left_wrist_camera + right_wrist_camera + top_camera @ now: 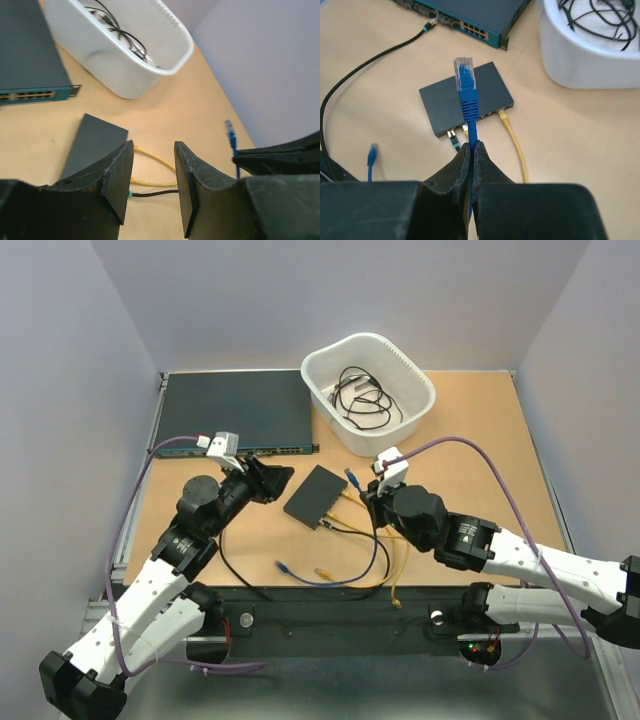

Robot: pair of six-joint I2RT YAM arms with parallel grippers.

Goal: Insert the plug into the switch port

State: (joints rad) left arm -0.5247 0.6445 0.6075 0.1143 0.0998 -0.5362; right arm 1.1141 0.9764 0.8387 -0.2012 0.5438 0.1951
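Observation:
The small flat black switch box point(316, 496) lies at the table's middle; it also shows in the right wrist view point(465, 97) and the left wrist view point(95, 145). Its row of ports point(487, 113) faces the arms, with yellow cables and a black cable plugged in. My right gripper point(471, 147) is shut on the blue cable just behind its plug point(465, 75), which points up and away above the box. In the top view the right gripper point(368, 495) is right of the box. My left gripper point(154, 170) is open and empty, left of the box point(275, 480).
A wide dark rack unit point(235, 412) lies at the back left with a black cable in it. A white basket point(368, 390) of black cables stands at the back. Yellow cables point(395, 560) and the blue cable's other plug point(283, 566) lie near the front edge.

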